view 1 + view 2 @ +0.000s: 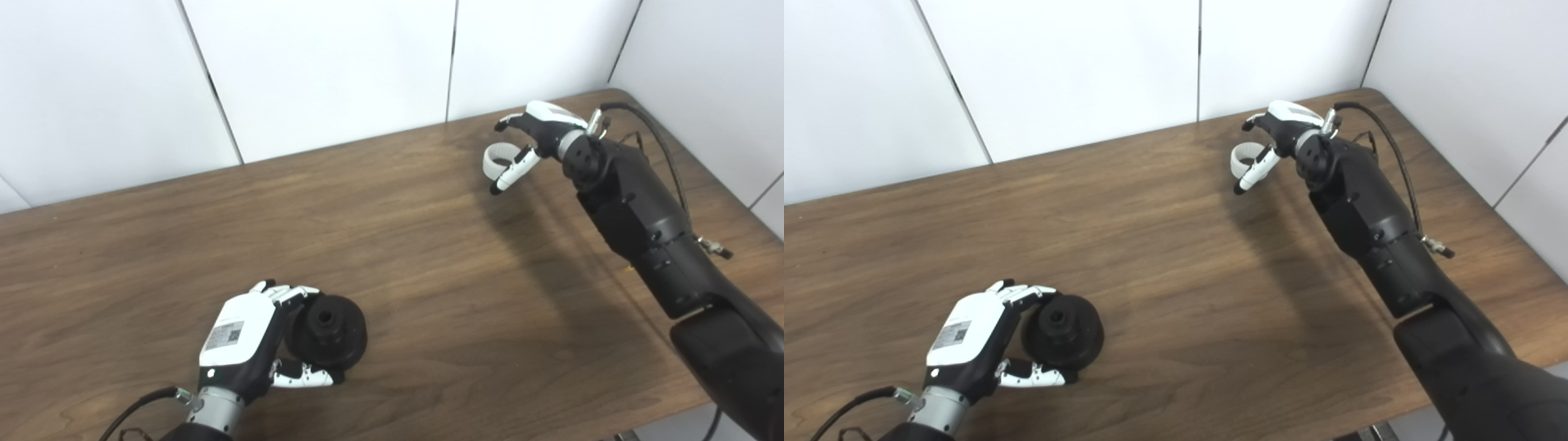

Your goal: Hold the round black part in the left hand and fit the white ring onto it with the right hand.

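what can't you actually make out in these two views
- Both views: whether the right hand truly grips the white ring; a finger covers part of its near right side.
- Both views: the round black part near rim, hidden behind the left hand.
- Left eye view: label print on that hand, too small.

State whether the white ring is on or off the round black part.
Off. The white ring sits far across the table by the right robot hand; the round black part is bare.
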{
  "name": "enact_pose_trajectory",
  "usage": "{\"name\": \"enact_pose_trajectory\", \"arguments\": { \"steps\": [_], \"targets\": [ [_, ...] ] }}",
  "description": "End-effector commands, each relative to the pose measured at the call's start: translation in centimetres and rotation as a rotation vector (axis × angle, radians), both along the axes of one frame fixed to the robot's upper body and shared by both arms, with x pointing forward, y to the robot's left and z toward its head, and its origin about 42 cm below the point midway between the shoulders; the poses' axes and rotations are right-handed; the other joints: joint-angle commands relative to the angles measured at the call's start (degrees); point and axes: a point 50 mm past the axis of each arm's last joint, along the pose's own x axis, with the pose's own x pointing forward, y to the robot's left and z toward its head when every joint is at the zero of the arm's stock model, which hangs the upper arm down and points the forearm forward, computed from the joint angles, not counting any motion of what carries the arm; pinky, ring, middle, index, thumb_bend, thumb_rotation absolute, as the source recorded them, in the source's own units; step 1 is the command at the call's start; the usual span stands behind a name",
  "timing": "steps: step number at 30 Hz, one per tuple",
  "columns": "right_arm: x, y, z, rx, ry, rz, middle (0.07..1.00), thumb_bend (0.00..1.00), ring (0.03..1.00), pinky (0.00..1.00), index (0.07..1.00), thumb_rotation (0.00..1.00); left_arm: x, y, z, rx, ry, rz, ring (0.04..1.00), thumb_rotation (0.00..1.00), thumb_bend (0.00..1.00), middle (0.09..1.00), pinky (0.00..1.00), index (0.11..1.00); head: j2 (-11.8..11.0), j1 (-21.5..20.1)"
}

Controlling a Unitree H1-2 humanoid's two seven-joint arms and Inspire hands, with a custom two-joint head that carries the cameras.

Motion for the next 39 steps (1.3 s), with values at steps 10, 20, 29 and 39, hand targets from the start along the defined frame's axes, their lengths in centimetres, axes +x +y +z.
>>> {"name": "enact_pose_trajectory", "arguments": {
  "steps": [10, 20, 29, 39],
  "targets": [
    [1.5, -1.4, 3.6, -0.099, -0.077, 0.006, 0.936, 0.94, 0.974, 0.96, 0.874, 0.29, -0.2, 0.0, 0.4, 0.035, -0.007, 0.000, 0.832, 0.06, 0.52, 0.740, 0.95, 0.482, 0.1, 0.4],
    [1.5, -1.7, 2.7, -0.100, -0.074, -0.006, 0.917, 0.87, 0.965, 0.92, 0.845, 0.34, -0.4, 0.0, 0.6, 0.025, 0.001, 0.003, 0.845, 0.06, 0.52, 0.744, 0.98, 0.482, 0.5, 0.6],
    [1.6, -1.2, 2.2, -0.073, -0.078, -0.002, 0.912, 0.86, 0.964, 0.93, 0.823, 0.31, -0.4, 0.0, 0.9, 0.028, -0.005, 0.002, 0.837, 0.06, 0.52, 0.737, 0.97, 0.482, 0.8, 0.9],
    [1.7, -0.8, 1.7, -0.060, -0.085, -0.002, 0.896, 0.78, 0.950, 0.92, 0.767, 0.30, -0.4, 0.0, 0.9, 0.035, -0.006, -0.001, 0.836, 0.06, 0.52, 0.741, 0.96, 0.482, 1.1, 0.9]
  ]
}}
